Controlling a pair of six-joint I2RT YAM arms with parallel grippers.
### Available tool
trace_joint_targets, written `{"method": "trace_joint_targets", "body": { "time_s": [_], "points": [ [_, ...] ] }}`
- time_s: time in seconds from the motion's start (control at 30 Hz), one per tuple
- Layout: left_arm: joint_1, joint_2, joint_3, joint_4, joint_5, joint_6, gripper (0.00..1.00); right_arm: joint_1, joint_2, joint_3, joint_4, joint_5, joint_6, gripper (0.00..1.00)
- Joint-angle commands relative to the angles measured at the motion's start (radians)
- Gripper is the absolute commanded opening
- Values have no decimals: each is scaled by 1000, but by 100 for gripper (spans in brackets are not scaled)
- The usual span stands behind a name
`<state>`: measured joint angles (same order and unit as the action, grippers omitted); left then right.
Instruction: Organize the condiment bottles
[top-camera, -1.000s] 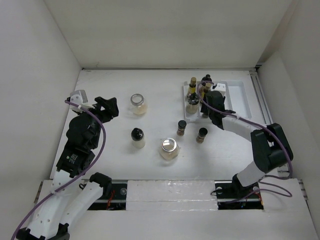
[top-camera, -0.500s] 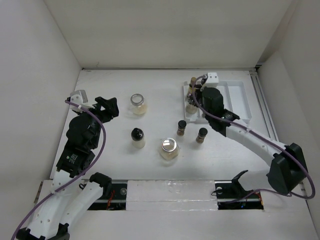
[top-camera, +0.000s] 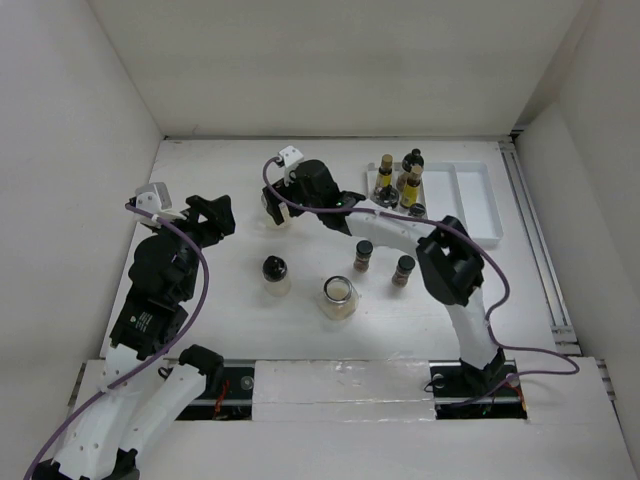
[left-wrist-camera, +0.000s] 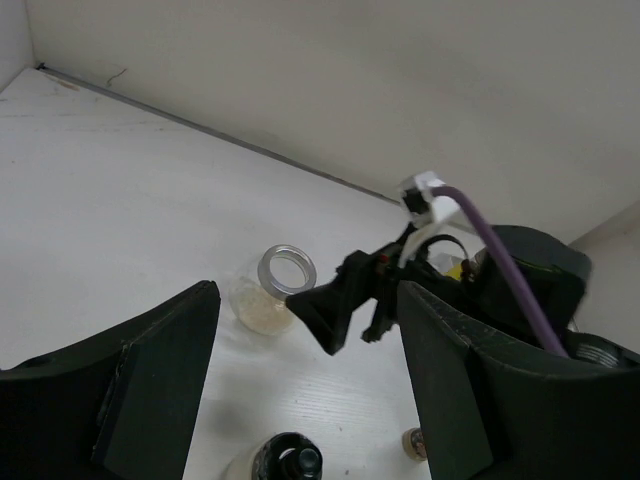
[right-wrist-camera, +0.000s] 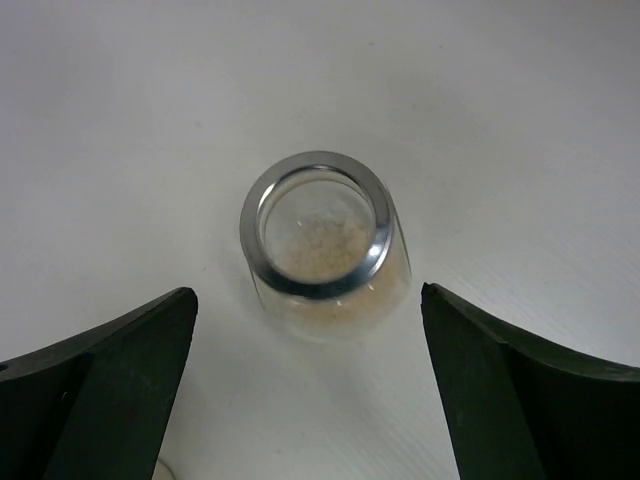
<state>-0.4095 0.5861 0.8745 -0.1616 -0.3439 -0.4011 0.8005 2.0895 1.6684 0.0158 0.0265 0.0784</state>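
My right gripper (top-camera: 281, 196) is open and reaches left to a silver-lidded jar (top-camera: 269, 213) with pale filling. In the right wrist view that jar (right-wrist-camera: 325, 240) stands between my open fingers (right-wrist-camera: 120, 370), untouched. My left gripper (top-camera: 212, 214) is open and empty, left of that jar. It sees the jar (left-wrist-camera: 275, 296) and the right gripper (left-wrist-camera: 345, 300). A black-capped pale jar (top-camera: 275, 274), a second silver-lidded jar (top-camera: 339, 297) and two brown spice jars (top-camera: 364, 255) (top-camera: 403, 269) stand mid-table. Slim yellow-oil bottles (top-camera: 386, 170) (top-camera: 410, 185) stand in the white tray.
The white divided tray (top-camera: 475, 200) lies at the back right, its right compartment bare. The right arm (top-camera: 400, 228) stretches across the table in front of the tray's left end. White walls close the back and both sides.
My right arm has swung from the tray leftward across the table to the silver-lidded jar at the back left. The left arm has stayed put.
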Motion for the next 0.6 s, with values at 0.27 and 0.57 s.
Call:
{"method": "trace_joint_targets", "body": {
  "time_s": [0.27,0.57],
  "points": [
    [5,-6,-2,48,8,5,68,9,325,479,-202,-53,-68,99],
    [5,-15,-2,48,8,5,68,38,244,361,-87,4,-28,44]
  ]
}}
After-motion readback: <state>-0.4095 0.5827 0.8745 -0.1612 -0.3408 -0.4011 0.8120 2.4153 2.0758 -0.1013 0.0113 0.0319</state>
